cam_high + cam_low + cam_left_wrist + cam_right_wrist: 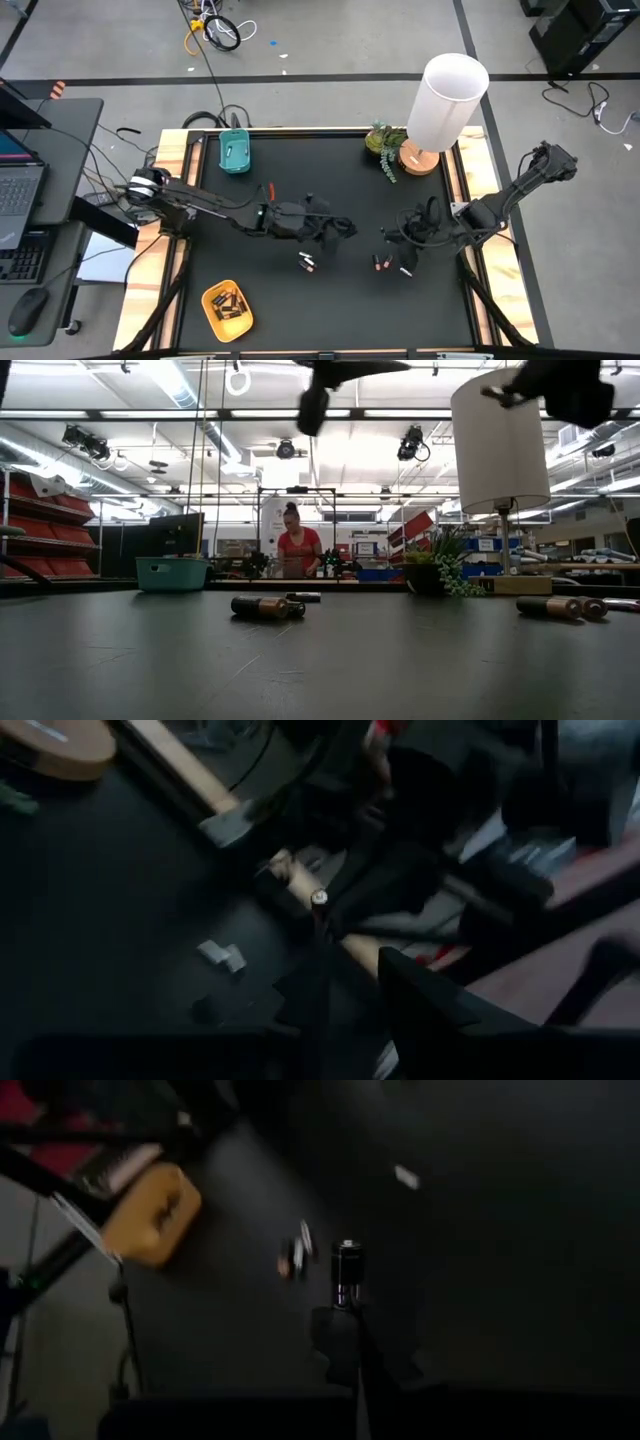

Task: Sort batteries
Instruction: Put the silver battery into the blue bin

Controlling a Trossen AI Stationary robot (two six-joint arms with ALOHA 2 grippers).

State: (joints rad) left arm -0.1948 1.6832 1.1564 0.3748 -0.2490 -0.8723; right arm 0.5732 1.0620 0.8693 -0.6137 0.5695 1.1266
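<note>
Left gripper (338, 232) mid-table, raised, fingers clamped on a slim dark battery with copper end (300, 880). Right gripper (347, 1295) raised, closed on a dark cylindrical battery (347, 1270). Loose batteries (307, 262) lie on black mat; more in yellow oval tray (212, 310).

I can read no words, brand names, numbers or signs from where I work, neither on the small dark batteries with copper ends (262, 606) nor on the tall white cylindrical lampshade (499, 442).
</note>
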